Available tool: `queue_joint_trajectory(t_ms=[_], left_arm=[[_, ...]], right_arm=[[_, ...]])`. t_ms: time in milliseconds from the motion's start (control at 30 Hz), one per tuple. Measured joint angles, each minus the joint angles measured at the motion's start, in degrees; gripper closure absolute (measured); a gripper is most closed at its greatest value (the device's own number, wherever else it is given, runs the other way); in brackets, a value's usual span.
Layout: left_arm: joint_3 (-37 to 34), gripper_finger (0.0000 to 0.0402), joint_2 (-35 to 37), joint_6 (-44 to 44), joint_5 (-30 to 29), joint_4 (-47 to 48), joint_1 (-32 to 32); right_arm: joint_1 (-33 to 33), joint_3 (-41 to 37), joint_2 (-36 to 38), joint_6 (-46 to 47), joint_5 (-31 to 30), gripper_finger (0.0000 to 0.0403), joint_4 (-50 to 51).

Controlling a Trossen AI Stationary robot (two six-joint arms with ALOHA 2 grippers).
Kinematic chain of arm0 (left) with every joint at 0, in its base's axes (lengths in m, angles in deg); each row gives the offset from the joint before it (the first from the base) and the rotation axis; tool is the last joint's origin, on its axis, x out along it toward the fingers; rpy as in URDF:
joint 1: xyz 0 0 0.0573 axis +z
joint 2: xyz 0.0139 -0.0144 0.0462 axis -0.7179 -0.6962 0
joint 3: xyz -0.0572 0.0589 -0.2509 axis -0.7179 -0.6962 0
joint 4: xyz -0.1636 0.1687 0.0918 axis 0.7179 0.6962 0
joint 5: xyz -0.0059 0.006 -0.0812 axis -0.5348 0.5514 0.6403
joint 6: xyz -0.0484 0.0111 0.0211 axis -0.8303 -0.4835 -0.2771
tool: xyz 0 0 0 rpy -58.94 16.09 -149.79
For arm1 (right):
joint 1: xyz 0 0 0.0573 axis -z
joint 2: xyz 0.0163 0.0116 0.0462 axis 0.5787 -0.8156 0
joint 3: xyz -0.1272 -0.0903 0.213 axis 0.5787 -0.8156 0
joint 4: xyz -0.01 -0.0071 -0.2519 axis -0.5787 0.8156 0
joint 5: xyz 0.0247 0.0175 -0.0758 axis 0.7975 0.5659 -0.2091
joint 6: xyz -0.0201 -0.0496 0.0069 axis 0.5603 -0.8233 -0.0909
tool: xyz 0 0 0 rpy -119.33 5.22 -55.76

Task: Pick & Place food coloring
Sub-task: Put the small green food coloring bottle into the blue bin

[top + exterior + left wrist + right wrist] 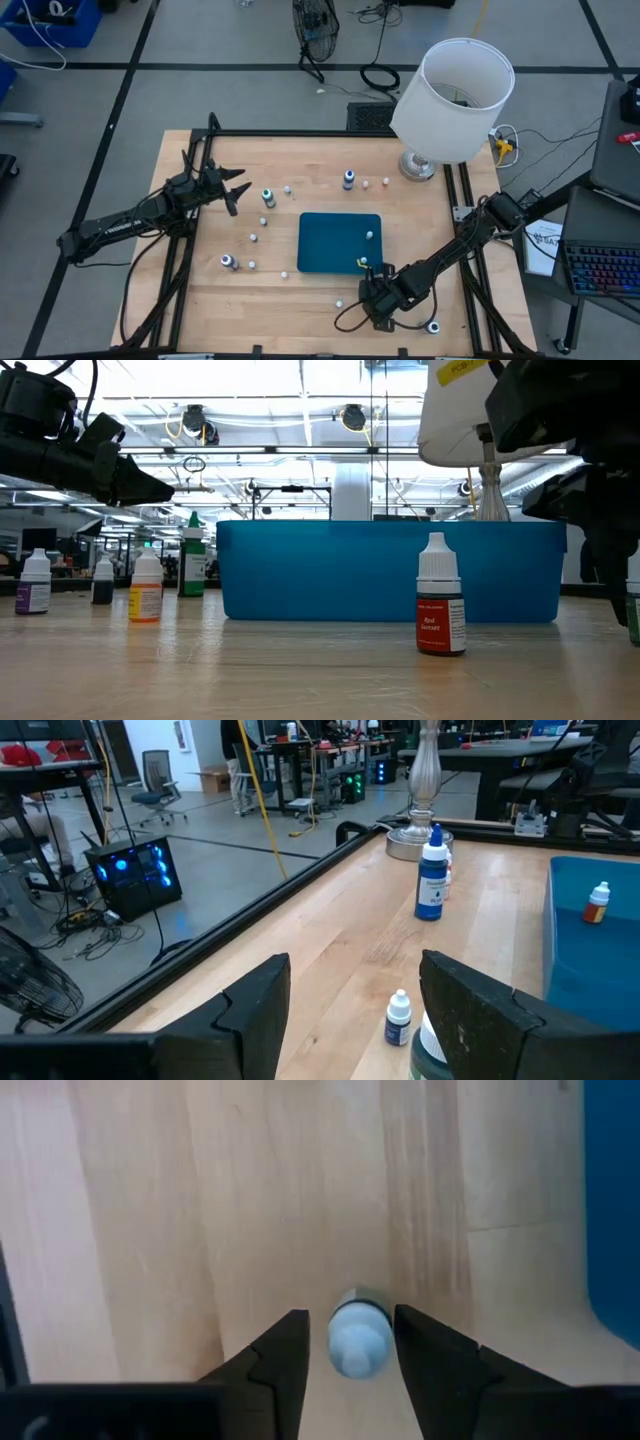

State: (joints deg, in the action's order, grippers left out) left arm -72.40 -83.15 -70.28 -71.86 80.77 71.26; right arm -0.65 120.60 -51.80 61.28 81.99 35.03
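Note:
Several small food coloring bottles stand upright on the wooden table around a teal tray point(340, 225); two more stand in the tray point(370, 235) point(363, 262). My right gripper point(373, 296) is near the table's near edge, pointing down, open, with its fingers on either side of a pale-capped bottle point(360, 1338) that stands on the table. My left gripper point(236, 190) is open and empty at the far left, above the table, beside a green-capped bottle point(268, 197). A blue bottle point(432, 880) stands farther off, toward the lamp. My right gripper comes from above with one finger on each side of the bottle's cap point(360, 1342). One finger point(420, 1355) stands right against the cap, and I cannot tell whether it touches. A gap shows at the other finger. The bottle stands upright on the table.
A white-shaded lamp point(455, 95) stands at the far right corner. A red-labelled bottle point(441, 605) stands near the front, left of my right gripper. More bottles point(229, 262) point(252, 237) stand left of the tray, and one point(433, 326) stands by the near right edge.

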Motion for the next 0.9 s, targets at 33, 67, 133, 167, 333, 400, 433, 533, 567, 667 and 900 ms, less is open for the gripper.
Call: queue_joint_trajectory(t_ms=[33, 67, 133, 167, 333, 400, 433, 533, 567, 667, 900], left_arm=[[0.0, 0.0176, 0.0, 0.0, 0.0, 0.0, 0.0], [0.0, 0.0176, 0.0, 0.0, 0.0, 0.0, 0.0], [0.0, 0.0176, 0.0, 0.0, 0.0, 0.0, 0.0], [0.0, 0.0176, 0.0, 0.0, 0.0, 0.0, 0.0], [0.0, 0.0176, 0.0, 0.0, 0.0, 0.0, 0.0], [0.0, 0.0176, 0.0, 0.0, 0.0, 0.0, 0.0], [0.0, 0.0176, 0.0, 0.0, 0.0, 0.0, 0.0], [0.0, 0.0176, 0.0, 0.0, 0.0, 0.0, 0.0], [0.0, 0.0176, 0.0, 0.0, 0.0, 0.0, 0.0], [0.0, 0.0176, 0.0, 0.0, 0.0, 0.0, 0.0], [0.0, 0.0176, 0.0, 0.0, 0.0, 0.0, 0.0]], right_arm=[[0.0, 0.0, 0.0, -0.1, 0.0, 0.0268, 0.0], [0.0, 0.0, 0.0, -0.2, 0.0, 0.0269, 0.1], [0.0, 0.0, 0.0, -0.2, 0.0, 0.0269, 0.1], [0.0, 0.0, 0.0, -0.2, 0.0, 0.0269, 0.1], [0.3, 0.0, 0.0, -0.8, 0.0, 0.0269, 0.1], [0.6, 0.0, 0.0, -0.9, -0.1, 0.0270, 0.1], [0.7, 0.0, 0.0, -0.9, -0.1, 0.0272, 0.1], [0.8, 0.0, 0.0, -1.1, -0.1, 0.0276, 0.1], [0.8, 0.0, 0.0, -1.1, -0.1, 0.0278, 0.1], [0.8, 0.0, 0.0, -1.3, -0.1, 0.0283, 0.1], [0.8, 0.0, 0.1, -2.2, 0.2, 0.0319, 0.0]])
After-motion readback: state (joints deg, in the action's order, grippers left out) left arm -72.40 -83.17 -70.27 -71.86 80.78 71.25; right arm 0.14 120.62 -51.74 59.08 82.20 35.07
